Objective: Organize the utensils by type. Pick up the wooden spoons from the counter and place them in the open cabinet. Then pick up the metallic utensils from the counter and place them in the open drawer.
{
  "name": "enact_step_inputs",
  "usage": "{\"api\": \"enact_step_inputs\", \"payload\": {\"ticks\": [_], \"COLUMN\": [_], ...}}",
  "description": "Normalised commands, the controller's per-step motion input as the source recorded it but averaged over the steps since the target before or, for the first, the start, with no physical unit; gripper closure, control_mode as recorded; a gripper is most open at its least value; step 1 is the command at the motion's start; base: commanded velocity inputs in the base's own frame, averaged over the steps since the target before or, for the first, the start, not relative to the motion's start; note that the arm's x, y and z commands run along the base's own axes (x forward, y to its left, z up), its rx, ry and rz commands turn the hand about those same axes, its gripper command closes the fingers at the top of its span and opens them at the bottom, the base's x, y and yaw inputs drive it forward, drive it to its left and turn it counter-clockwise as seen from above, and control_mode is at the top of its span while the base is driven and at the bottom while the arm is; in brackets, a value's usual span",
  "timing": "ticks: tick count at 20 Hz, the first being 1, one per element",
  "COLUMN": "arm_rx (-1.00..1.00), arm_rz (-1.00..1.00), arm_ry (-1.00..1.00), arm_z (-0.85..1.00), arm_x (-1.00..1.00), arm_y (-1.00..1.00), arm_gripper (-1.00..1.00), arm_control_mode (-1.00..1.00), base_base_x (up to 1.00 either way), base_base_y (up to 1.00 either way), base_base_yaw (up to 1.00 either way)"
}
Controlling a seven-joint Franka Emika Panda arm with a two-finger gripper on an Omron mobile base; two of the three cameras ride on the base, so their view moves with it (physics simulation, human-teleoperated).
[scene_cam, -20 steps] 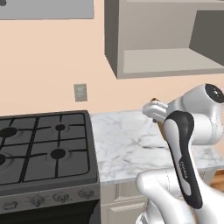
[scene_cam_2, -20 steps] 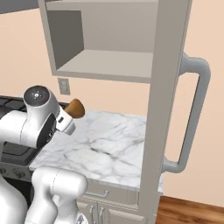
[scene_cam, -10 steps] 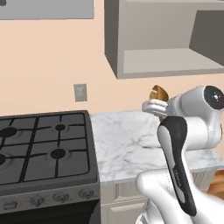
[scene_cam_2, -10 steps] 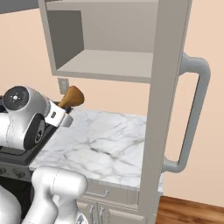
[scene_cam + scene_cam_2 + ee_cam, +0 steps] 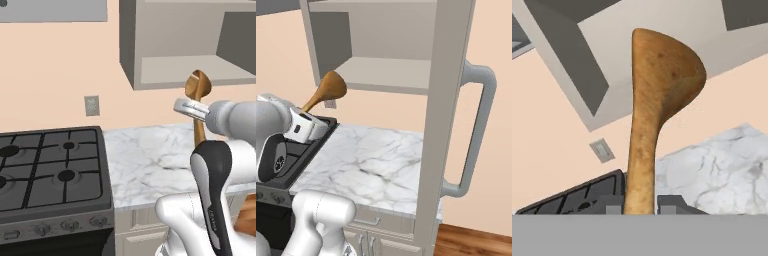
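Note:
My gripper point(image 5: 191, 107) is shut on the handle of the orange-brown wooden spoon point(image 5: 198, 86), holding it high above the white marble counter point(image 5: 150, 155). The spoon's round bowl point(image 5: 332, 87) points up and sits level with the front edge of the open cabinet's bottom shelf point(image 5: 386, 70), in front of it. In the hand view the spoon point(image 5: 657, 90) rises from between the two dark fingertips point(image 5: 669, 204) toward the cabinet point(image 5: 612, 40). The metallic utensils and the open drawer are out of view.
A black gas stove point(image 5: 50, 170) adjoins the counter on the left. The cabinet's tall door point(image 5: 448, 100) stands open at the right with a curved handle point(image 5: 478, 130). A wall outlet point(image 5: 91, 105) sits above the stove.
The arm has lifted the wooden spoon from just above counter height up to the level of the cabinet's bottom shelf. The grip on it has stayed shut.

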Motion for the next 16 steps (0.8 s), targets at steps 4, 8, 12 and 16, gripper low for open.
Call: {"api": "enact_step_inputs", "payload": {"ticks": [4,8,12,16], "arm_rx": [0.16,0.15,0.1,0.05], "arm_rz": [-0.2,-0.17,-0.04,0.0], "arm_ry": [-0.02,-0.04,-0.21,-0.09], "arm_z": [0.76,0.66,0.17,0.02], "arm_x": [-0.28,0.0,0.0,0.26], "arm_y": [-0.03,-0.46,-0.86,-0.56], "arm_gripper": [1.0,1.0,1.0,1.0], "arm_control_mode": [-1.0,-1.0,-1.0,-1.0], "base_base_x": [0.0,0.0,0.0,0.0], "base_base_y": [0.0,0.0,0.0,0.0], "base_base_yaw": [0.0,0.0,0.0,0.0]}}
